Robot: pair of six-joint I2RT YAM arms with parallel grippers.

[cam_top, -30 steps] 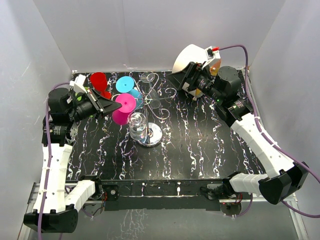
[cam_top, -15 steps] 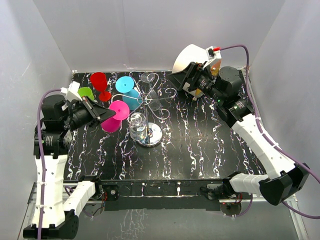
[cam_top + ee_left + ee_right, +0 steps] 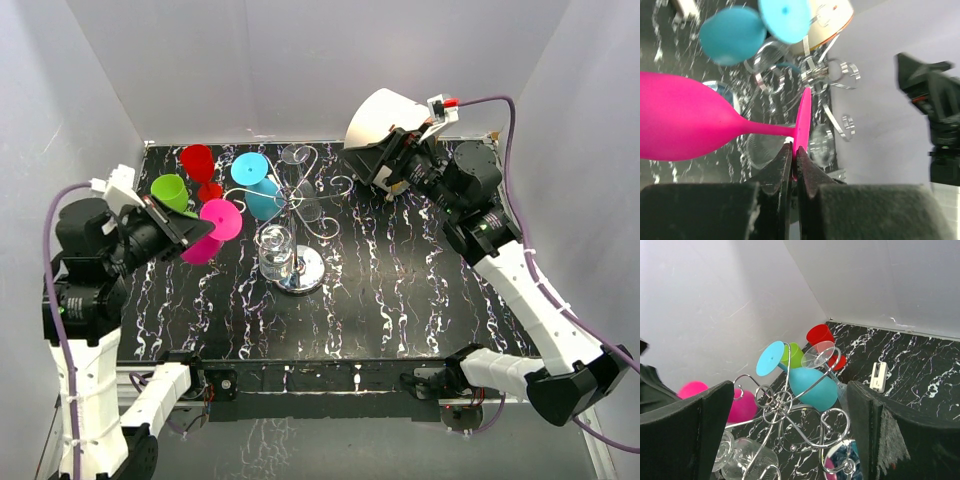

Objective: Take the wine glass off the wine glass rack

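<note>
Left gripper (image 3: 794, 160) pinched shut on foot rim of pink wine glass (image 3: 685, 122). Stem crosswise to fingers. Wine glass rack (image 3: 310, 268) lies right of glass, apart. Right gripper (image 3: 790, 390) wide open, empty, farther off.

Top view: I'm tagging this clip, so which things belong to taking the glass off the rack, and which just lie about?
Job: pink plastic wine glass; silver wire glass rack; left end effector pinching the glass's foot.
Lying about: red plastic glass; green plastic glass; white drum with orange face.
</note>
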